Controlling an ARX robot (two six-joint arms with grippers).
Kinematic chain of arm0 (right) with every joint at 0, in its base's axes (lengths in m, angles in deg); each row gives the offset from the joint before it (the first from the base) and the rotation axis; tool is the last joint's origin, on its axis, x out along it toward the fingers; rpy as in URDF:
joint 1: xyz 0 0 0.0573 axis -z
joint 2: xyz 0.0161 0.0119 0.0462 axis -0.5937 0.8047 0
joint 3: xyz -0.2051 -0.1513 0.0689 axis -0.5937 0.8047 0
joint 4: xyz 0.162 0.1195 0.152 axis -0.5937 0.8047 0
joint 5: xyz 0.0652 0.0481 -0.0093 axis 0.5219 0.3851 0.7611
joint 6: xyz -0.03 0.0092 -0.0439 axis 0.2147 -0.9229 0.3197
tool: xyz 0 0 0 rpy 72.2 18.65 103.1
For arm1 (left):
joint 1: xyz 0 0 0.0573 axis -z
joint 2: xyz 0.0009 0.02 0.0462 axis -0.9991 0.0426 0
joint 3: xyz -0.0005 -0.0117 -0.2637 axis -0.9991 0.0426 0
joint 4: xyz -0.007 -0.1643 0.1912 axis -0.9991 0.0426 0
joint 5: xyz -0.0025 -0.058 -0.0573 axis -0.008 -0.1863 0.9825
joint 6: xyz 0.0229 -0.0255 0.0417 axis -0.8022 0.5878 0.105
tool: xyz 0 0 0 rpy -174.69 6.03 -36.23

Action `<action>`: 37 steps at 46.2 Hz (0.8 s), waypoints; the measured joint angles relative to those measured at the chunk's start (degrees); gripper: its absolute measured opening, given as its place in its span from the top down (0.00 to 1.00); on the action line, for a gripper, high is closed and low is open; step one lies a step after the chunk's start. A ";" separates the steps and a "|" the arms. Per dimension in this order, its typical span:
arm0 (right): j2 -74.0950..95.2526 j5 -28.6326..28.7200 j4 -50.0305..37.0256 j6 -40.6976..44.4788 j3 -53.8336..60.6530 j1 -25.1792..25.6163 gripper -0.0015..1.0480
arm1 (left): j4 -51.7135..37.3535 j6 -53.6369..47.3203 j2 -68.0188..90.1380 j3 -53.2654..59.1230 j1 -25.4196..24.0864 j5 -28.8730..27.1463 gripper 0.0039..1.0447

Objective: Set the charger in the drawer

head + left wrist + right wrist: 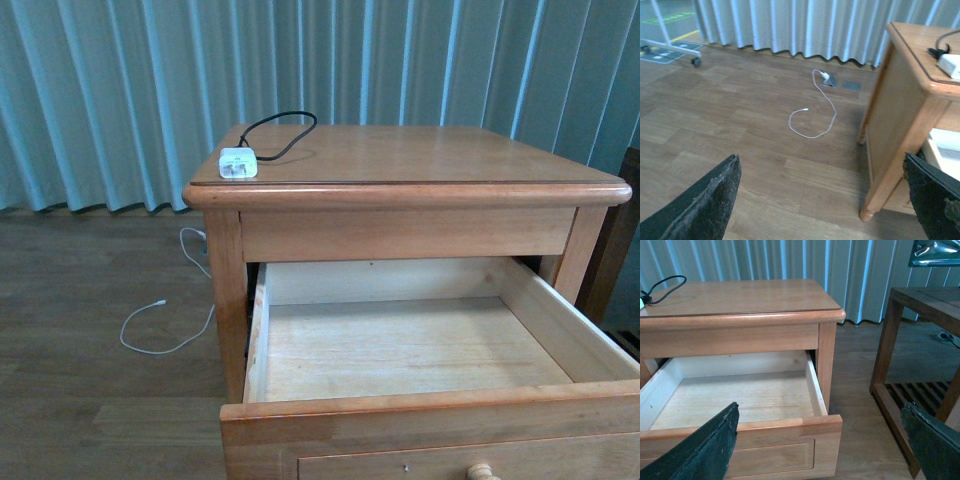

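The charger [238, 163] sits on top of the bench [430, 150], at the front left corner, just behind the rounded edge. Its thin black cable [283, 130] runs back from the block in a loop across the top. From the left wrist camera I catch only part of the white block, at the very edge of the picture on the benchtop corner.

Below the top, the drawer [430, 405] is pulled well out toward me. I can see its pale wooden bottom and side walls, and the round knob [482, 471] just shows at the lower edge of the front view. The charger is well apart from it, up on the benchtop and off to the left.

I see neither arm from the front camera. The left gripper [820, 157] is released, with its two dark fingers [715, 200] spread wide. It holds nothing and hangs over the wooden floor [740, 100] beside the bench's left side. The right gripper [819, 406] is spread wide too and grasps nothing. Its fingers [710, 445] frame the open drawer from in front, touching nothing I can see.

On the floor to the left lies a thin white cable [165, 330], curled in a loose loop. A blue-green curtain [120, 90] hangs behind the bench. A darker wooden table [900, 315] stands off to the right.
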 joint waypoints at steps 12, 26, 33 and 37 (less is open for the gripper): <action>0.00 0.00 0.00 0.00 0.00 0.00 0.08 | -2.71 -10.75 26.51 -20.37 -0.50 17.46 0.06; 0.00 0.00 0.00 0.00 0.00 0.00 0.08 | -4.44 -13.88 44.70 -36.52 0.96 19.82 0.06; 0.00 0.00 0.00 0.00 0.00 0.00 0.08 | -6.05 -14.03 53.81 -43.74 2.43 19.63 0.06; 0.00 0.00 0.00 0.00 0.00 0.00 0.08 | -7.06 -13.90 60.06 -48.85 3.15 18.05 0.06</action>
